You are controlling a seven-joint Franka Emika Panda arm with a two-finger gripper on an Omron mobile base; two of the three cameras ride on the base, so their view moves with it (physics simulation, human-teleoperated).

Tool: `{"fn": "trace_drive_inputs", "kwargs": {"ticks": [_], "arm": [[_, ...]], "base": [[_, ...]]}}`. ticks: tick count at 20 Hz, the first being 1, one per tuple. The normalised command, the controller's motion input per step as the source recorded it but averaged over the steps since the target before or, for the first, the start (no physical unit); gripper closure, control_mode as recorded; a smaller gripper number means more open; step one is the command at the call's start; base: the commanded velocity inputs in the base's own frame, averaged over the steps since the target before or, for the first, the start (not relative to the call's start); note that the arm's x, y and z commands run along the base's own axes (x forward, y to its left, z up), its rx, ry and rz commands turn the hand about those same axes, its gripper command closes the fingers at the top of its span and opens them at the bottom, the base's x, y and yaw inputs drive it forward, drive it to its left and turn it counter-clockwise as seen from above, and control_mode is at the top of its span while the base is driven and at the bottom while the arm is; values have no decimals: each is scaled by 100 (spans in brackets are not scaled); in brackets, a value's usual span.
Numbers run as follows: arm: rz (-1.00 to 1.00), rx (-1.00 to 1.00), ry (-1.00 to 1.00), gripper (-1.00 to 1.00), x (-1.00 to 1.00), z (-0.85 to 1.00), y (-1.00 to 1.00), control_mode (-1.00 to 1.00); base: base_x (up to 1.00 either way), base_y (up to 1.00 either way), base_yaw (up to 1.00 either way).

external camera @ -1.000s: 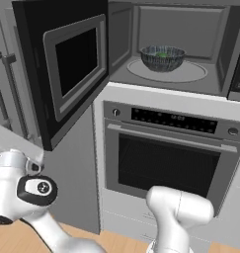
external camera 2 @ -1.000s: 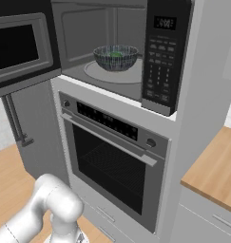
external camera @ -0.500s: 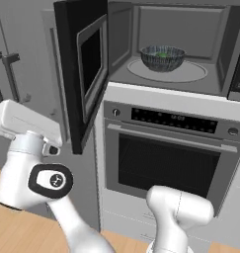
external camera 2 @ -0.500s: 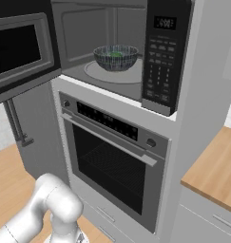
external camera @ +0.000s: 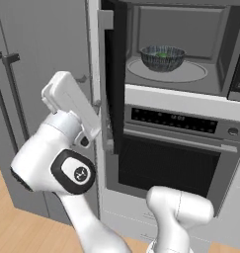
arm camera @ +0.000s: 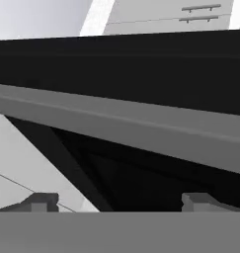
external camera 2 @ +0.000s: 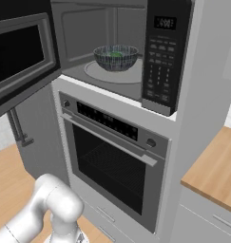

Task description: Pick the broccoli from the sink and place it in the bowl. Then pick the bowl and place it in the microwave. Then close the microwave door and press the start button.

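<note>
The bowl (external camera: 163,58) sat inside the microwave (external camera 2: 136,52), on the round turntable plate (external camera: 190,74), toward the plate's left side in the left base view. The broccoli (external camera: 162,55) showed as a small green patch inside the bowl. There was free grey cavity floor to the right of the bowl and in front of it, up to the cavity's front edge.

The microwave door (external camera: 113,79) stood partly swung, seen almost edge-on in the left base view, with its free edge toward the camera. In the right base view the door's window (external camera 2: 19,57) and grey frame faced the camera at the upper left, its lower edge hanging out past the front of the oven (external camera 2: 114,166) below.

The gripper (arm camera: 119,201) was spread wide, nothing between the fingertips (arm camera: 40,201). In the hand view the tips pointed at the dark door panel and its grey handle bar, very close; touching or not could not be told. In the left base view the white hand (external camera: 72,106) sat just beside the door's outer face, near its lower edge, with the grey cabinet front (external camera: 47,44) behind it to the left.

The control panel (external camera 2: 160,61) lay at the microwave's right edge, open space in front of it. A wooden counter (external camera 2: 212,166) showed at the right edge of the right base view.
</note>
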Motion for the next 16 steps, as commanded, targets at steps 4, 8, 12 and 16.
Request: {"fn": "trace_drive_inputs", "kwargs": {"ticks": [4,8,12,16], "arm": [[-5,41,0,-100,38,0,-100,-100],[-5,38,-1,-100,33,0,-100,-100],[-8,37,0,-100,9,0,-100,-100],[-9,31,0,-100,25,0,-100,-100]], "base": [[0,0,0],[0,0,0],[0,0,0],[0,0,0]]}}
